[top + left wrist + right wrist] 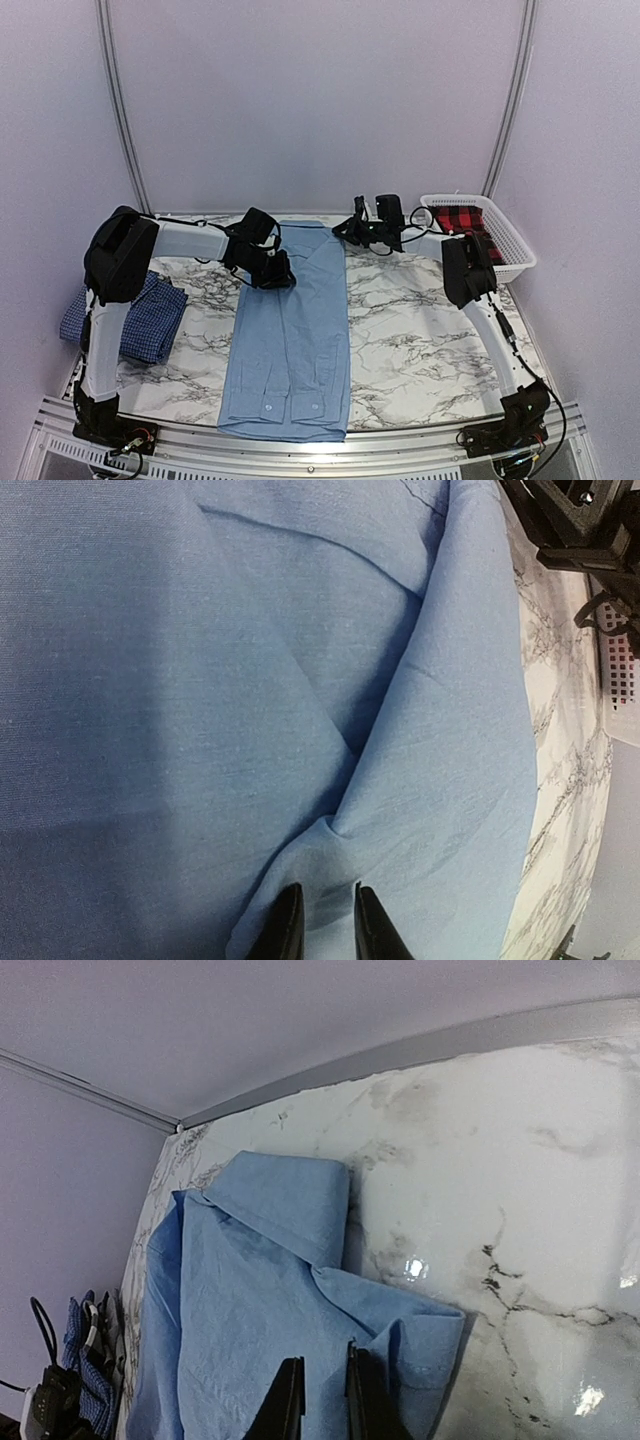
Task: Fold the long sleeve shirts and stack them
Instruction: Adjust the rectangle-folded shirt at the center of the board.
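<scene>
The light blue long sleeve shirt (295,340) lies lengthwise down the middle of the marble table, cuffs at the near edge and collar at the far end. My left gripper (275,275) sits near the middle of its upper part, shut on a raised ridge of the cloth (327,890). At the far right corner of the shirt is my right gripper (350,232). There its narrow jaws (322,1360) are shut on the cloth beside a turned-up fold (430,1345). The dark blue checked shirt (135,315) lies folded at the table's left edge.
A white basket (510,255) holding a red plaid cloth (465,220) stands at the back right. Bare marble table (420,330) shows to the right of the shirt. Purple walls close in the back and both sides.
</scene>
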Controlling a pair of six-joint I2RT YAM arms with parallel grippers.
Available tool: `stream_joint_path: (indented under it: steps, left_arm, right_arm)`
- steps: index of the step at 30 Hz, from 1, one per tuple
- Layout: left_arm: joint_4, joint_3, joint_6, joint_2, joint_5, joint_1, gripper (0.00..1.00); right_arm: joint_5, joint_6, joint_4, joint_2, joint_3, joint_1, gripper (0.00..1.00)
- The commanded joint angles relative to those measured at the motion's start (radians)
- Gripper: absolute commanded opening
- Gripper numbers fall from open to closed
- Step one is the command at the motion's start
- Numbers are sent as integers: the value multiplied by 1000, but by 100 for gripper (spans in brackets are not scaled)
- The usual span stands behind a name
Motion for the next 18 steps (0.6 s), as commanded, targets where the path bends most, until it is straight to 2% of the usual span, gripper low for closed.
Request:
stream_joint_path:
  steps: [1, 11, 18]
  left_arm:
    - [7, 5, 16, -15, 12, 8, 20]
    - [18, -60, 19, -157, -26, 39, 21]
    - [24, -209, 13, -289, -54, 79, 22]
  right_arm:
    - [8, -41, -26, -95, 42, 5, 13]
    - [-13, -99, -50, -314, -189, 77, 17]
    - [-51, -77, 4, -408, -430, 181, 15]
